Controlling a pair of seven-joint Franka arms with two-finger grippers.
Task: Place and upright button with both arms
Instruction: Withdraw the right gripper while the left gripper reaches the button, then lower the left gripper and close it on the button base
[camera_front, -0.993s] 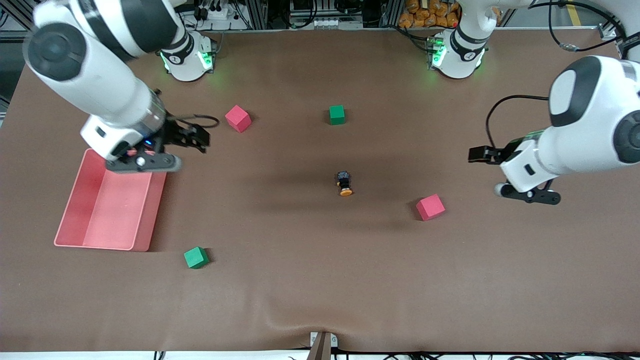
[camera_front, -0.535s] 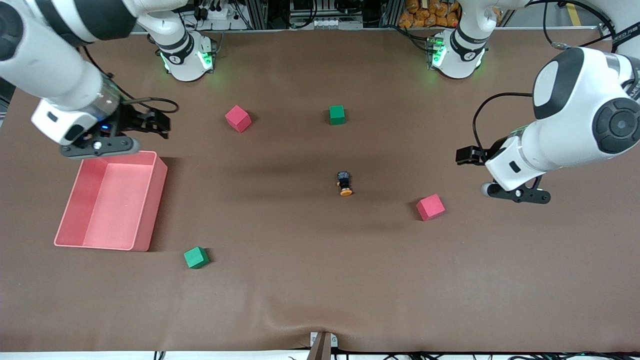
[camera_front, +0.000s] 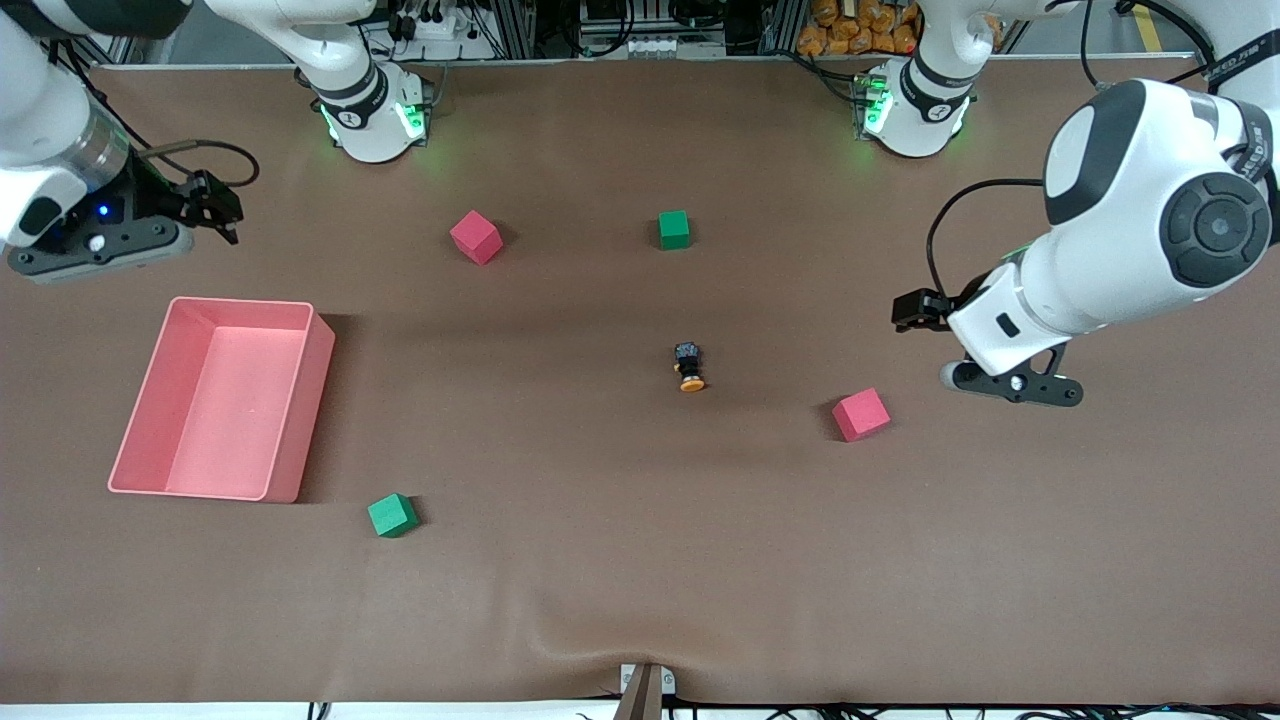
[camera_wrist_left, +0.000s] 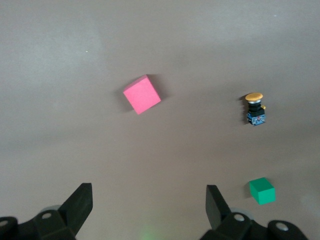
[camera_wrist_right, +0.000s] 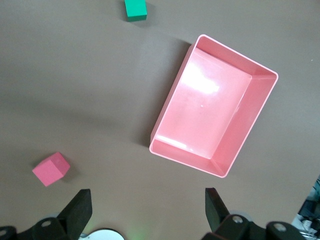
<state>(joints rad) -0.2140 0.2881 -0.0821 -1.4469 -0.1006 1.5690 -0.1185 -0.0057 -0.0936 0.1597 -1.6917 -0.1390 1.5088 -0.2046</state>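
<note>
The button (camera_front: 689, 367) lies on its side near the middle of the table (camera_front: 640, 590). Its orange cap points toward the front camera and its black body points toward the robots' bases. Nothing touches it. In the left wrist view the button (camera_wrist_left: 255, 109) shows with its orange cap and small black body, on the brown cover with a red cube and a green cube.

The left gripper (camera_front: 915, 310) hangs over the table toward the left arm's end, above bare cover near one red cube (camera_front: 861, 414). Its fingers (camera_wrist_left: 81, 202) are spread wide and hold nothing. The red cube sits a little nearer the front camera than the button, between the button and the left arm's end.

The right gripper (camera_front: 215, 205) is up over the table close to the edge at the right arm's end. Its fingers (camera_wrist_right: 80, 209) are also spread wide and hold nothing. A pink tray (camera_front: 320, 345) rests on the table by that same edge, nearer the front camera than the spot under the gripper, and it has nothing in it.

A second red cube (camera_front: 475, 237) and a green cube (camera_front: 674, 229) sit nearer the edge where the bases stand. Another green cube (camera_front: 391, 515) sits near the tray's corner, closer to the front edge of the table.
</note>
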